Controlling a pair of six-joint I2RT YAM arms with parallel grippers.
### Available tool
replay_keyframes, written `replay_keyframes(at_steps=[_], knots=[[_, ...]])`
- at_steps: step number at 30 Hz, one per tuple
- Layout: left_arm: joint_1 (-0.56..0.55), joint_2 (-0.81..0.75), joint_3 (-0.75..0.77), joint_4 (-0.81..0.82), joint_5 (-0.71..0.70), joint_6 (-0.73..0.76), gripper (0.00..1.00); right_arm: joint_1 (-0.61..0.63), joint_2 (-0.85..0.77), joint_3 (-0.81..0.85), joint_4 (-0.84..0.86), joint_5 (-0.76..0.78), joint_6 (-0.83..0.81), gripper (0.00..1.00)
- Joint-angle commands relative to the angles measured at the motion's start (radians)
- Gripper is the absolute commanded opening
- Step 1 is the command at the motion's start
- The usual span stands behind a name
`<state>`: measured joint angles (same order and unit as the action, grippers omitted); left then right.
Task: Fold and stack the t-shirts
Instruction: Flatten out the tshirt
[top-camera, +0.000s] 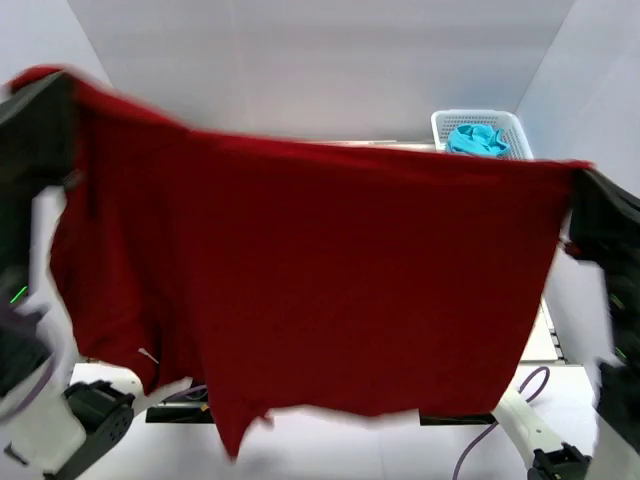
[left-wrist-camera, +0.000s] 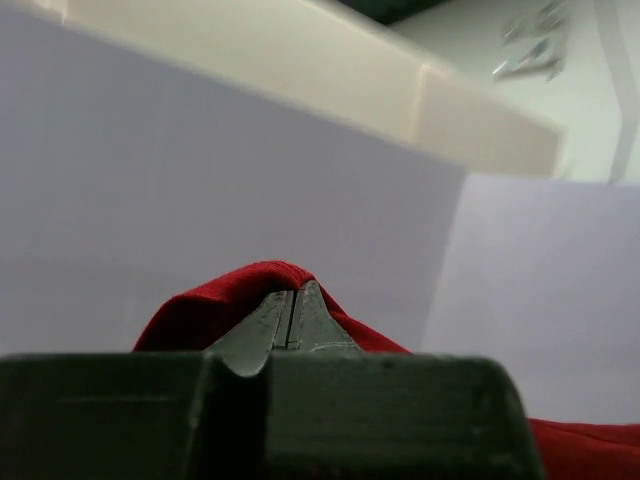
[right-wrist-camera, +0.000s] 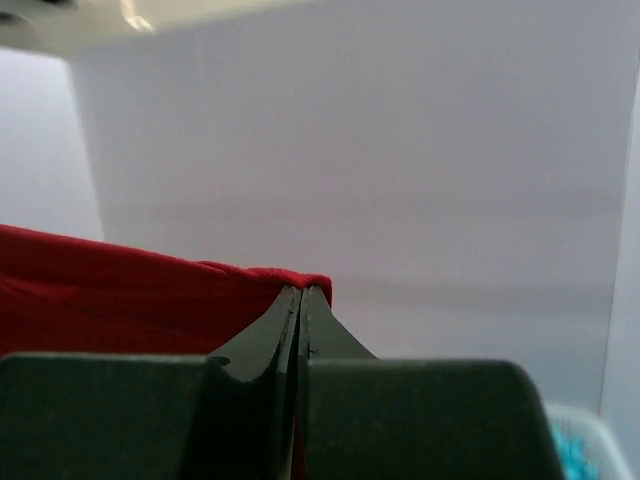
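Observation:
A dark red t-shirt (top-camera: 320, 270) hangs spread wide in the air and fills most of the top view. My left gripper (top-camera: 62, 85) is shut on its upper left corner; the left wrist view shows the red cloth (left-wrist-camera: 200, 305) pinched at the closed fingertips (left-wrist-camera: 295, 292). My right gripper (top-camera: 585, 172) is shut on its upper right corner; the right wrist view shows the red cloth (right-wrist-camera: 120, 290) pinched at the closed fingertips (right-wrist-camera: 302, 290). A turquoise t-shirt (top-camera: 478, 138) lies in the basket. The other shirts are hidden.
A white lattice basket (top-camera: 500, 122) stands at the back right; its rim shows in the right wrist view (right-wrist-camera: 590, 425). White walls enclose the table at the back and both sides. The hanging shirt hides the tabletop. Cables lie near the arm bases (top-camera: 490, 430).

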<state>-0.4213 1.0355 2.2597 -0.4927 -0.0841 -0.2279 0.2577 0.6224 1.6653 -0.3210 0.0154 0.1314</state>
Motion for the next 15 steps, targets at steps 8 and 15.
replay_keyframes(at_steps=[8, 15], knots=[[0.007, 0.355, -0.515, 0.008, -0.282, 0.13, 0.0, -0.001, 0.189, -0.547, 0.144, 0.372, 0.137, 0.0], [0.041, 0.641, -0.677, 0.066, -0.24, 0.007, 0.69, -0.009, 0.538, -0.727, 0.234, 0.406, 0.212, 0.71]])
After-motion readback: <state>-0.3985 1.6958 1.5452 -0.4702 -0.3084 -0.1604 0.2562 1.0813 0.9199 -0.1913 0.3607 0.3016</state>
